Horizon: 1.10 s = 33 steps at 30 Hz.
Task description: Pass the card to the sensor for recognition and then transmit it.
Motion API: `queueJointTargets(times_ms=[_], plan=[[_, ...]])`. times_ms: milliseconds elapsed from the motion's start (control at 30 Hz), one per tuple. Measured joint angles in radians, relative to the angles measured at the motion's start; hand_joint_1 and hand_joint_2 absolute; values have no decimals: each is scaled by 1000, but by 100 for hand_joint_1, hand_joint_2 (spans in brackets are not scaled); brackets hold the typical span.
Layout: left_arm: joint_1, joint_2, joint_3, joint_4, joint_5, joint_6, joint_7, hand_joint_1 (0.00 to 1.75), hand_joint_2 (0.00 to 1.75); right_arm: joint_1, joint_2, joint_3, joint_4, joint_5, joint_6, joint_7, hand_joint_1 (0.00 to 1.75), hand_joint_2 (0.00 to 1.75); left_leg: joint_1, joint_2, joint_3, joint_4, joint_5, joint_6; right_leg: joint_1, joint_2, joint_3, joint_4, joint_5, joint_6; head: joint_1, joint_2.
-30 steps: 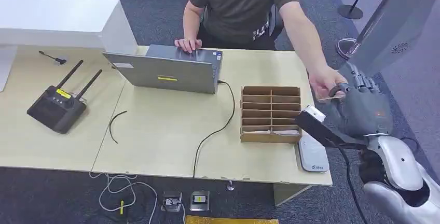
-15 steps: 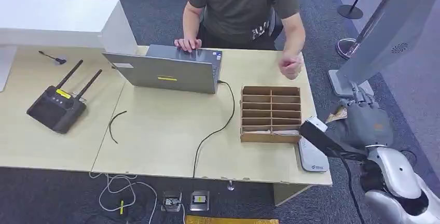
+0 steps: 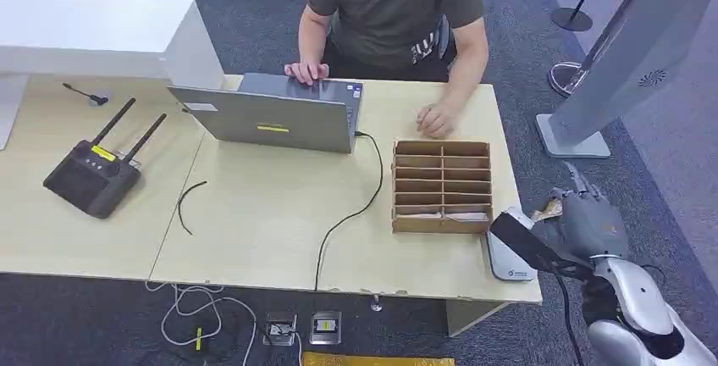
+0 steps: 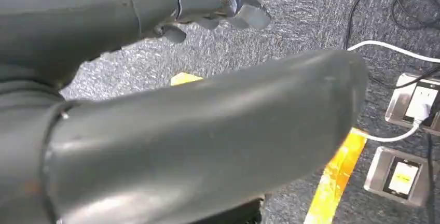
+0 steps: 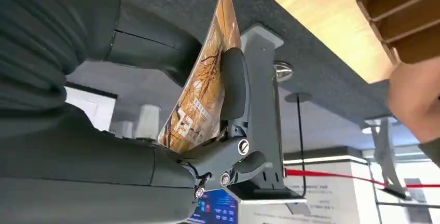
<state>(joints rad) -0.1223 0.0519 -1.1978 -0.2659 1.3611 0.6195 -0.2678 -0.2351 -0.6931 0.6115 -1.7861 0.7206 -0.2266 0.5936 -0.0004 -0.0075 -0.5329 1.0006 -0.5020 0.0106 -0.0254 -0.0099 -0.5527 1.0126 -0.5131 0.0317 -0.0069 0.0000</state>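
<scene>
Fingers [image 5: 233,86] of the R hand [image 3: 593,224] pinch the card [image 5: 202,99] against the thumb, so you have it gripped by one end w/ the printed face left free, presumably to give the reader an unobstructed surface. In the head view the card [image 3: 550,210] sits just off the bench's [image 3: 254,213] right edge, near the white sensor [image 3: 508,260] lying flat at the bench corner, beside the cardboard divider tray [image 3: 441,185]. Judged step: card in hand, not yet over the sensor; you'd need to bring it inboard and lower it flat over the pad. L hand [image 4: 218,1] hangs over the carpet, fingers apart, holding nothing. A person sits across the bench, one hand [image 3: 436,119] resting by the tray, the other on the laptop [image 3: 271,116], likely placed to receive the card after the read. Risk: thin pinch may slip if the card catches the sensor.
</scene>
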Motion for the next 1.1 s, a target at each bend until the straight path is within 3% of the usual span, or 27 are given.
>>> queueJointTargets(times_ms=[400,633,1100], plan=[[-2,5,0,0,-19,-1,12,0,0,15,24,18,82,-50,-48,-19,175,175,0,0,0,0,0,0,0,0,0,0,0,0,0,0],[-4,9,0,0,-32,-1,28,0,0,16,39,33,137,-96,-114,-39,175,175,0,0,0,0,0,0,0,0,0,0,0,0,0,0],[-3,9,0,0,-41,1,43,0,0,19,82,50,281,-184,-142,-91,175,175,0,0,0,0,0,0,0,0,0,0,0,0,0,0]])
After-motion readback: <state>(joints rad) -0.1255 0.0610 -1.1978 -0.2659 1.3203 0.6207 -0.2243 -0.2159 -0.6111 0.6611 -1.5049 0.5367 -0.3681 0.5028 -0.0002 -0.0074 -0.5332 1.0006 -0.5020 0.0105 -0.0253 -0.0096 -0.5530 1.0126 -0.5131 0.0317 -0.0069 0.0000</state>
